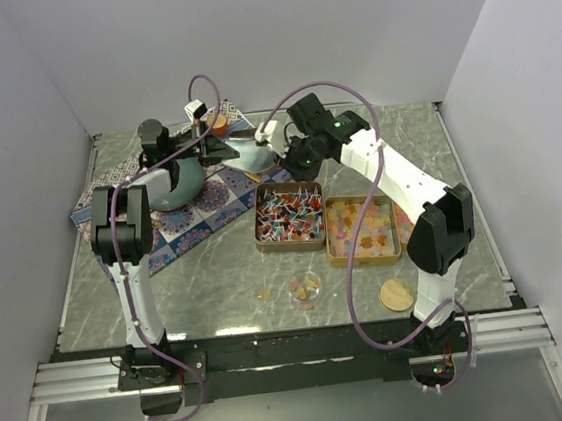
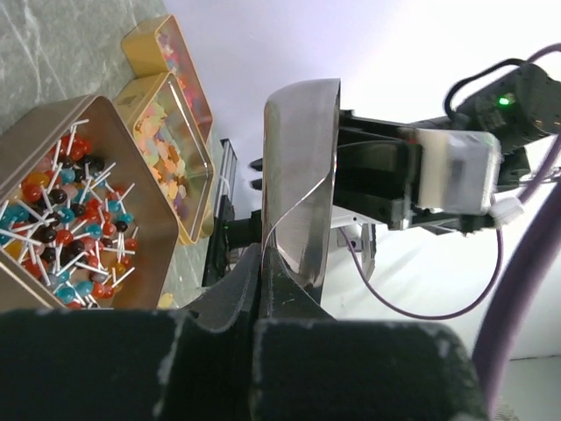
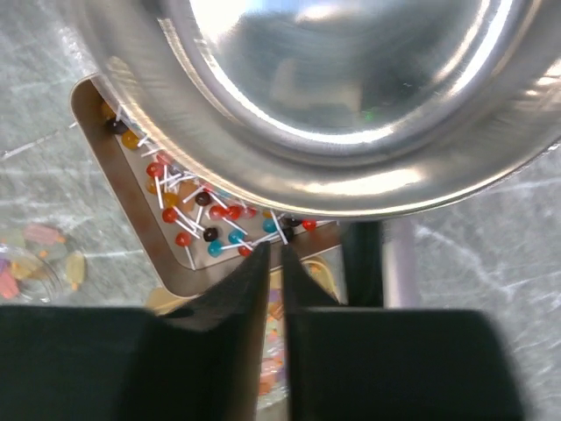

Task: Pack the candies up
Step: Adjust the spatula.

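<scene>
- Biggest risk, as I judge it: the bowl (image 2: 302,175) stands tipped on edge and is held by the left arm alone. The thin rim could twist free and the bowl drop toward the tin (image 2: 145,189), scattering what is packed.
- Left gripper (image 2: 276,289): fingers clamped on the bowl's rim.
- Right gripper (image 3: 273,263): fingers drawn almost together, only a thin slit between them, at the bowl's far side. It seems to nip the rim, but shallowly, so it may slip.
- The candies (image 3: 230,211) lie in the tins on the table, beyond the right fingertips and between no fingers. Whether any are in the bowl I cannot tell.
</scene>
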